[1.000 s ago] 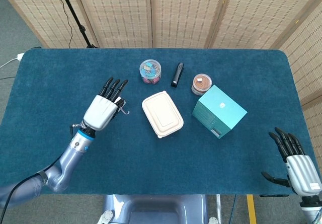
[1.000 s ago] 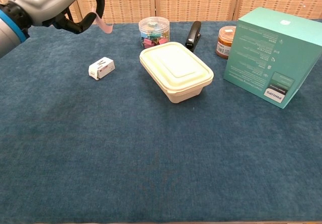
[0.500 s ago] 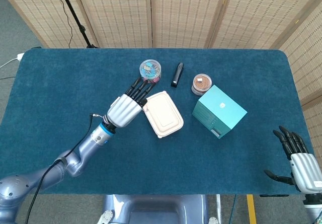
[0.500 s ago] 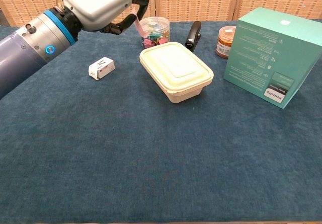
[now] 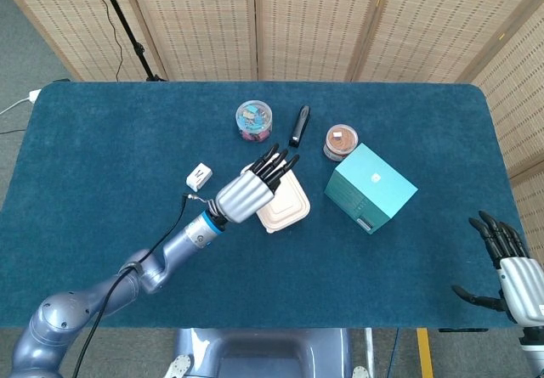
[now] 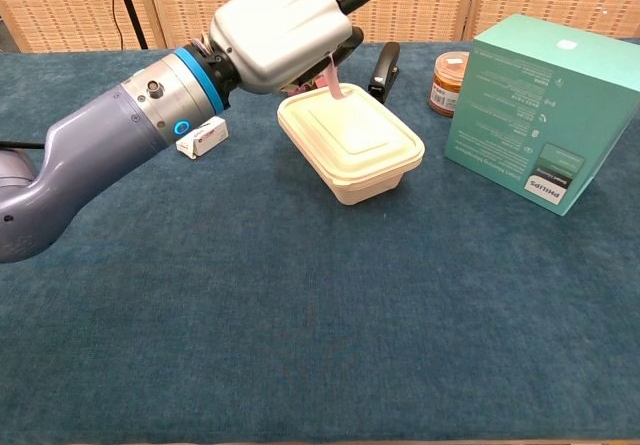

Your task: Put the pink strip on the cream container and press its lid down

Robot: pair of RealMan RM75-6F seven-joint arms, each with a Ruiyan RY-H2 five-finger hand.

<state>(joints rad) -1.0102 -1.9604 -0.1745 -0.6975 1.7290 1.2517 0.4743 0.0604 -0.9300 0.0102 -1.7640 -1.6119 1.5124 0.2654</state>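
Observation:
The cream container (image 5: 285, 206) (image 6: 365, 147) sits mid-table with its lid on. My left hand (image 5: 252, 191) (image 6: 285, 27) hovers over the container's left part and holds the pink strip (image 6: 333, 78), which hangs down until its tip nearly reaches the lid. In the head view the strip is hidden under the hand. My right hand (image 5: 512, 267) hangs off the table's front right corner with its fingers spread, holding nothing; the chest view does not show it.
A small white box (image 5: 199, 176) (image 6: 201, 135) lies left of the container. Behind it stand a clear tub of clips (image 5: 254, 118), a black stapler (image 5: 298, 125) (image 6: 383, 68) and a brown jar (image 5: 340, 141) (image 6: 449, 81). A teal carton (image 5: 371, 188) (image 6: 541, 109) stands to the right.
My left hand has carried the pink strip rightward from beside the white box to above the cream container. My right hand has drifted slightly right.

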